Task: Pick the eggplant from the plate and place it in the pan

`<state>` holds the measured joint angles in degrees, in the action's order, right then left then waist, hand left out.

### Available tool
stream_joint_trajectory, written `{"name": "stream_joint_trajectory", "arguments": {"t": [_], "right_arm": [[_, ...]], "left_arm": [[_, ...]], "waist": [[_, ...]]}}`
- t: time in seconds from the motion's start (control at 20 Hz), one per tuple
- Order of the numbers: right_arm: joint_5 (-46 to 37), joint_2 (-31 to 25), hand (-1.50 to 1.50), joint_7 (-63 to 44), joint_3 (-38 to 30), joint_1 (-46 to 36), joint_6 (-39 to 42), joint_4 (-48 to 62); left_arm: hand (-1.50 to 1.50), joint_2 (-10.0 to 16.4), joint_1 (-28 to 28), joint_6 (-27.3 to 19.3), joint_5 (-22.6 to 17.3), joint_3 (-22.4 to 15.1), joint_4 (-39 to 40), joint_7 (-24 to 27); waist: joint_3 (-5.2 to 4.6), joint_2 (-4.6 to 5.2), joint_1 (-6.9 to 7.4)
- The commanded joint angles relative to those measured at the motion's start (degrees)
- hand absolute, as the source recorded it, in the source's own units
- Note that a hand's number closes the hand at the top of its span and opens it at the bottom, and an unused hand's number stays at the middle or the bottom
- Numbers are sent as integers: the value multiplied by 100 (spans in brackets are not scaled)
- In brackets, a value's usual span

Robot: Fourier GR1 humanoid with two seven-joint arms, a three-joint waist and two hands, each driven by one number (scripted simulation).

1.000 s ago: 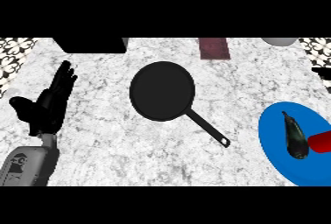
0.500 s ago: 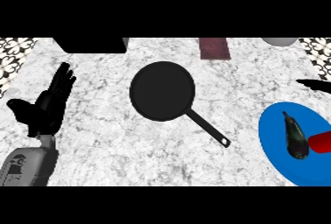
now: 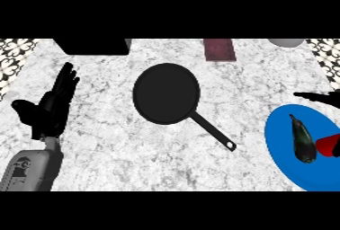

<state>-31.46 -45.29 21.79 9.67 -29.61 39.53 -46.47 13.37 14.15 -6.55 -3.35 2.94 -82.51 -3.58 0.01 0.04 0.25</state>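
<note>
A dark eggplant (image 3: 303,139) lies lengthwise on the blue plate (image 3: 285,155) at the counter's right edge. The black pan (image 3: 166,93) sits in the middle, its handle (image 3: 216,131) pointing toward the plate. My right hand (image 3: 320,97) shows only as straight fingers coming in from the right edge, just beyond the plate's far rim and apart from the eggplant; it is open and holds nothing. At the far left my left hand (image 3: 50,108) rests open with its fingers up.
A red object (image 3: 327,144) sits on the plate right beside the eggplant. Along the back stand a black box (image 3: 93,46), a dark red block (image 3: 219,48) and a pale bowl (image 3: 287,42). Marble counter lies between pan and plate.
My right hand has reached further left above the plate. The left hand, pan and eggplant have stayed put.
</note>
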Motion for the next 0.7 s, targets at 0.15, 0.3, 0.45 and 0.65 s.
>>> {"name": "stream_joint_trajectory", "arguments": {"t": [0.15, 0.3, 0.45, 0.65], "right_arm": [[-798, 57, -150, 30, 352, -102, -66, -6], [-1079, 221, -150, 129, 397, -452, -31, 415], [-1261, 342, -150, 66, 305, -325, -19, 399], [-1467, 564, -150, 144, 254, -320, -50, 539]], "left_arm": [[0, -267, -1, -76, 197, -199, -64, -3], [0, 173, -120, 341, -99, 164, -250, -243], [0, -185, -307, 125, 130, 33, -82, 171], [0, -152, -261, 244, 150, 105, 8, 266]], "waist": [[0, 6, 6], [1, 8, 61], [-1, 1, 14], [-1, 1, 8]]}}
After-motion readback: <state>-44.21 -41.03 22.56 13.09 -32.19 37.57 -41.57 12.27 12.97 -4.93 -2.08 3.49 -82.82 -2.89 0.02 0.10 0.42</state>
